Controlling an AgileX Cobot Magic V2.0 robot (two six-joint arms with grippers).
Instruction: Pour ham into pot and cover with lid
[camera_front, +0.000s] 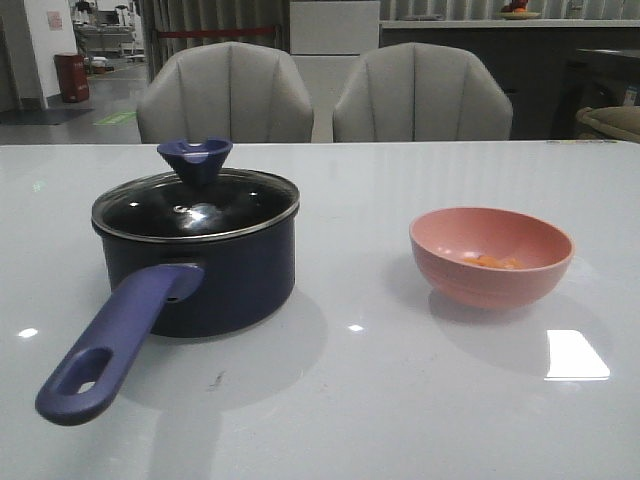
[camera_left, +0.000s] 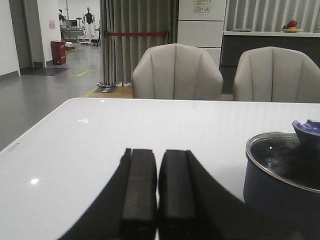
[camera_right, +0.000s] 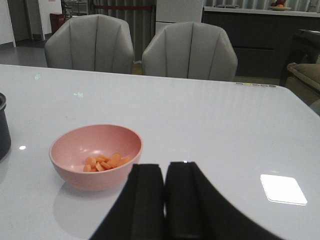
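The pot (camera_front: 215, 275) stands on the left half of the white tabletop (camera_front: 380, 400), its long handle (camera_front: 115, 345) pointing toward the near left edge. The lid (camera_front: 196, 205) sits on the pot, seated level on the rim, knob (camera_front: 195, 160) upright. The pink bowl (camera_front: 490, 255) stands on the right half, well apart from the pot. The ham (camera_right: 104, 162) lies in a small heap at the bottom of the bowl; none is seen on the tabletop.

The left claw (camera_left: 158, 200) has its two black fingers (camera_left: 141, 190) pressed together with nothing between them, positioned near the left of the pot and not touching it. The right claw (camera_right: 165, 202) likewise has its fingers (camera_right: 182, 200) together, empty, just near of the bowl and apart from it. Neither arm appears in the front view.

Two grey chairs (camera_front: 225, 95) stand at the far side of the tabletop.
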